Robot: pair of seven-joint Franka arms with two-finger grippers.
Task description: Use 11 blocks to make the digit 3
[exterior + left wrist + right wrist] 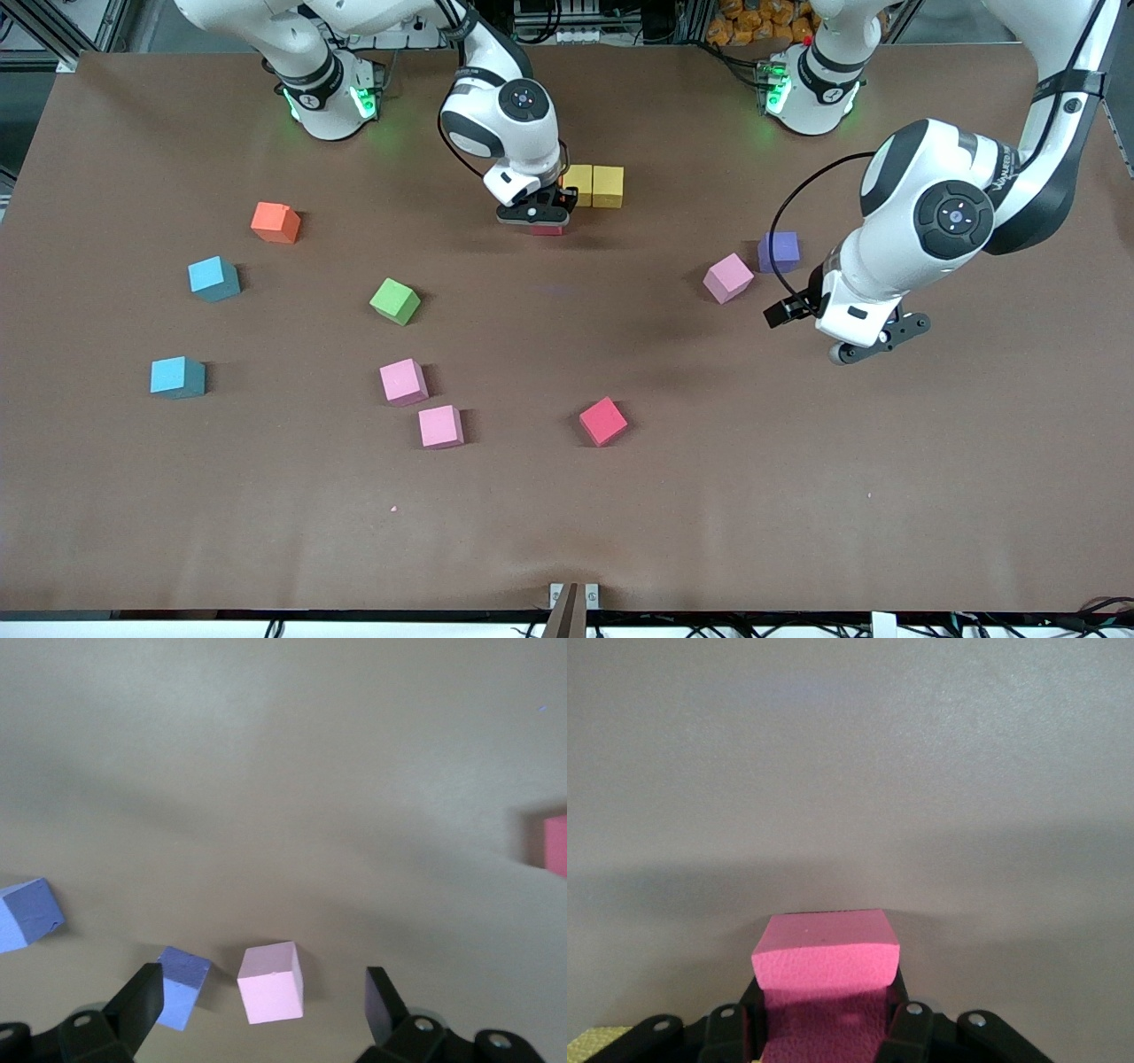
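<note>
Front view: right claw (pixel 542 215) grips a red block (pixel 547 229) low at the two yellow blocks (pixel 595 185); placing step, release due next; block mostly hidden.

Left wrist view: left claw (pixel 266 1010) open over pink block (pixel 271 981), moving.

Right wrist view: block clamped; contact with the tabletop (pixel 850 771) unclear.

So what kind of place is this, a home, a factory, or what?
Most likely a robotics lab: two white robot arms are bolted along one edge of a brown-covered table, aluminium framing and cables run past it, and small coloured foam blocks lie scattered as practice objects.
</note>
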